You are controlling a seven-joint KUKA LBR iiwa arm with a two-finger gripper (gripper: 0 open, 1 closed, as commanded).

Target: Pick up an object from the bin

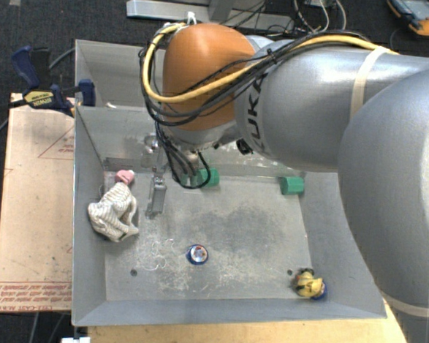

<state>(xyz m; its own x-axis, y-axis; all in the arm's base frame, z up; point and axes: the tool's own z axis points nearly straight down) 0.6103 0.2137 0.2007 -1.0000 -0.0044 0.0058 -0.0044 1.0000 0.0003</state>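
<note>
My gripper (156, 198) hangs below the orange cover in the back left part of the bin, just above the floor. Close to its left lies a crumpled white knitted cloth (114, 214) with a small pink piece (125, 176) at its far end. A green block (205, 177) sits just right of the gripper, partly hidden by black cables. Nothing shows held in the gripper.
A second green block (293, 185) lies at the back right. A round blue and white cap (197, 255) rests near the front middle, and a small yellow duck toy (309, 285) sits in the front right corner. The big grey arm covers the bin's right side.
</note>
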